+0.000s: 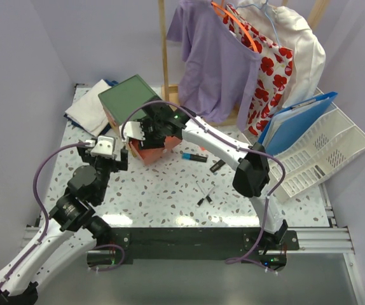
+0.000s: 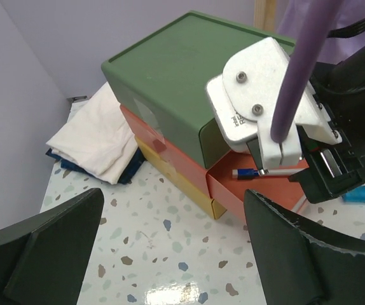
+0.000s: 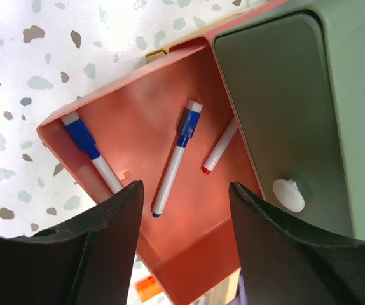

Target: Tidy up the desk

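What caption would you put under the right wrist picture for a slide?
Right gripper open above the pulled-out red drawer, where three pens lie beside the green drawer.

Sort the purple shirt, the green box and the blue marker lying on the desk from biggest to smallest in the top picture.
Biggest: purple shirt.
Middle: green box.
Smallest: blue marker, by far.

Top view high, looking down on desk (image 1: pixel 170 190); 2 wrist views close, sharing red drawer (image 3: pixel 138 95).
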Robot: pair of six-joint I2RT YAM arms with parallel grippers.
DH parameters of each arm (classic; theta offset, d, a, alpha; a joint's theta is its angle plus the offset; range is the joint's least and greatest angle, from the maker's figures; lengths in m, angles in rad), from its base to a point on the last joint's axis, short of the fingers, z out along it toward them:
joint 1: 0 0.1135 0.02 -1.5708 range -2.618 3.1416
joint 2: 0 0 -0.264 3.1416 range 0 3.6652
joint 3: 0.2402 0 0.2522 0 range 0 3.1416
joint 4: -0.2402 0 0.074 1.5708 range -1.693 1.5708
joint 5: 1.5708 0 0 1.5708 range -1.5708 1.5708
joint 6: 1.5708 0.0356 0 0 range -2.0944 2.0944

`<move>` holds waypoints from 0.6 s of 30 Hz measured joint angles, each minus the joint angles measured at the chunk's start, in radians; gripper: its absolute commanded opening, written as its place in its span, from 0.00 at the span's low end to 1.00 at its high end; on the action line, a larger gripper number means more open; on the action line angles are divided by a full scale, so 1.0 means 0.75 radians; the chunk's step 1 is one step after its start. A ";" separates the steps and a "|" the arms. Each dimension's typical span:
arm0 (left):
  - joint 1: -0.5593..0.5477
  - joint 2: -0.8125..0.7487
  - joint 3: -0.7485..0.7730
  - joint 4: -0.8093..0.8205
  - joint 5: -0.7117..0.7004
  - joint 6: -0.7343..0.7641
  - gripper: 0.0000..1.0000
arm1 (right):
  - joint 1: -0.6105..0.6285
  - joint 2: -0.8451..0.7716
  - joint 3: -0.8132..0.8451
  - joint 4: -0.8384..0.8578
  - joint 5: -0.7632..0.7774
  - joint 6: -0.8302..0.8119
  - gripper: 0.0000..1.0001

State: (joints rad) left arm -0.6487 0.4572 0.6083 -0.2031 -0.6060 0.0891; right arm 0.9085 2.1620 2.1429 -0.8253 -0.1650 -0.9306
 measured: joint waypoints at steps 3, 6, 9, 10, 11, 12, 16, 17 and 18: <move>0.000 0.000 -0.002 0.002 0.037 0.000 1.00 | -0.010 -0.052 -0.041 0.012 -0.021 0.081 0.79; 0.000 -0.001 -0.007 0.011 0.092 0.001 1.00 | -0.027 -0.223 -0.209 0.036 -0.065 0.166 0.89; 0.001 0.000 -0.021 0.019 0.149 0.001 1.00 | -0.064 -0.438 -0.392 0.064 -0.117 0.237 0.96; 0.001 0.002 -0.024 0.018 0.170 0.000 1.00 | -0.082 -0.517 -0.460 0.091 -0.151 0.256 0.96; 0.001 0.007 -0.024 0.020 0.191 0.000 1.00 | -0.107 -0.589 -0.520 0.100 -0.188 0.274 0.96; 0.001 0.013 -0.024 0.024 0.214 0.000 1.00 | -0.140 -0.659 -0.580 0.109 -0.248 0.291 0.96; 0.001 0.060 -0.024 0.032 0.315 0.000 1.00 | -0.285 -0.818 -0.723 0.103 -0.456 0.308 0.96; 0.001 0.075 -0.024 0.031 0.331 -0.001 1.00 | -0.313 -0.842 -0.754 0.096 -0.482 0.305 0.96; 0.001 0.097 -0.024 0.032 0.354 -0.001 1.00 | -0.332 -0.863 -0.789 0.096 -0.503 0.300 0.96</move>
State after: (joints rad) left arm -0.6483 0.5301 0.5903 -0.1795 -0.3408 0.0887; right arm 0.6598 1.5150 1.5509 -0.7536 -0.5423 -0.7059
